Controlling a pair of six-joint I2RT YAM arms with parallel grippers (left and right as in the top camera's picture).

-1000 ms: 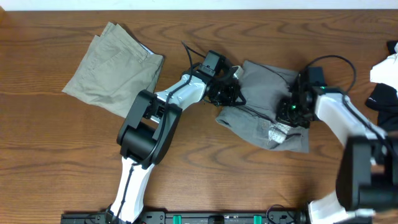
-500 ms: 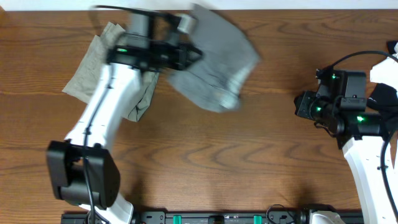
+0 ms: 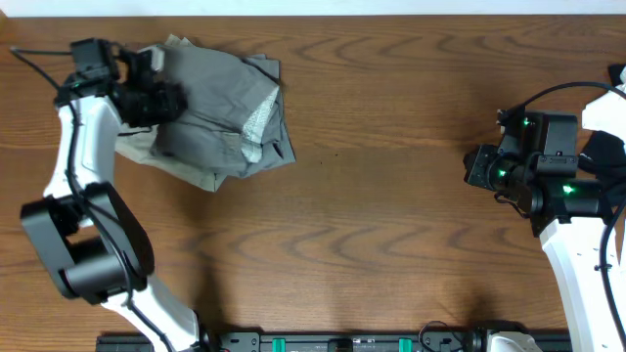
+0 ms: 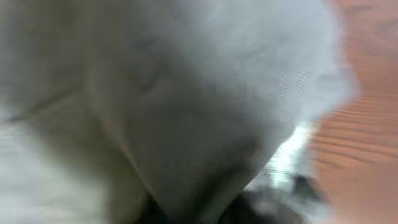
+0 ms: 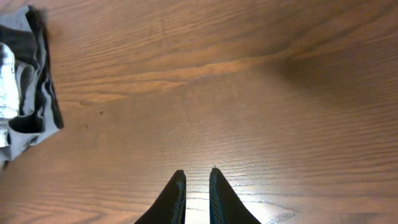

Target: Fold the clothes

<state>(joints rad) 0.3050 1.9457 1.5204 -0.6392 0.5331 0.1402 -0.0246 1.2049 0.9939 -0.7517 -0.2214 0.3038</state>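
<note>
Wooden table [image 3: 391, 225] stretching under both arms. Grey shorts [image 3: 220, 112] lying crumpled against left gripper [image 3: 164, 98], overlapping khaki garment [image 3: 137, 149] beneath it. Blurred cloth is filling the left wrist view, so cannot tell its grip. Right gripper [image 5: 196, 186] hovering well apart over wood, fingers pressing nearly together, holding nothing.

Brown wooden table [image 3: 391, 225] marked with wavy dark grain, seen from overhead and from the right wrist, black bar with green fittings [image 3: 323, 342] laid along its near edge, pale white strip [image 3: 391, 6] seen beyond its far edge.
</note>
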